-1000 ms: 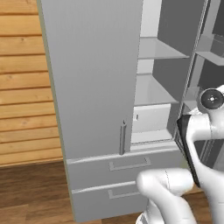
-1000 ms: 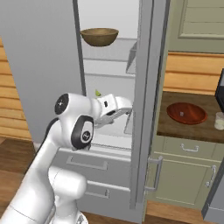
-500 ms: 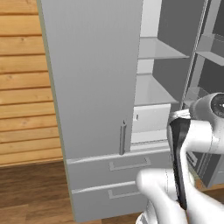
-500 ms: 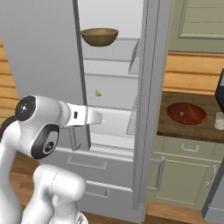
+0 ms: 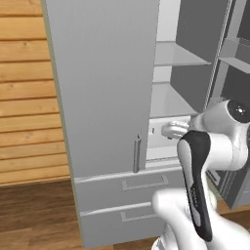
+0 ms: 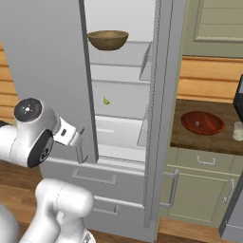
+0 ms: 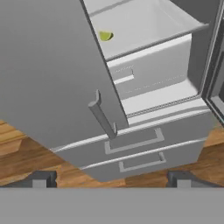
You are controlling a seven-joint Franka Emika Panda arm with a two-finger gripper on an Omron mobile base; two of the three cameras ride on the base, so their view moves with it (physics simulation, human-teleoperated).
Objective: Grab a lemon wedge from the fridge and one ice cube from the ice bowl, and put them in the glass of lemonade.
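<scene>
Left base view: the fridge [image 5: 105,97] has its left door shut and its right side standing open, bare shelves showing inside. The white arm is bent in front of the open side and hides part of the space below the lower shelf.

Right base view: the lemon wedge [image 6: 106,100] lies on a middle shelf of the fridge, alone, towards the back. A tan bowl [image 6: 107,40] sits on the shelf above. To the right, on the worktop [image 6: 190,140], the red-brown ice bowl [image 6: 203,123] holds a small pale ice cube [image 6: 198,123]; the glass of lemonade [image 6: 238,131] stands just beside it at the frame edge. The arm's wrist is near the edge of the shut door.

Hand view: the claw [image 7: 111,180] is spread wide and carries nothing; its tips point at the shut door's bar handle [image 7: 102,114] and the drawers [image 7: 135,151] below. The wedge sits well apart, up on its shelf.

Risks, as a judgement: the approach must clear the shut door's edge and handle, or the wrist could strike them. The wedge is tiny and curved, so a slightly off closing could squirt it deeper into the fridge or off the shelf.
</scene>
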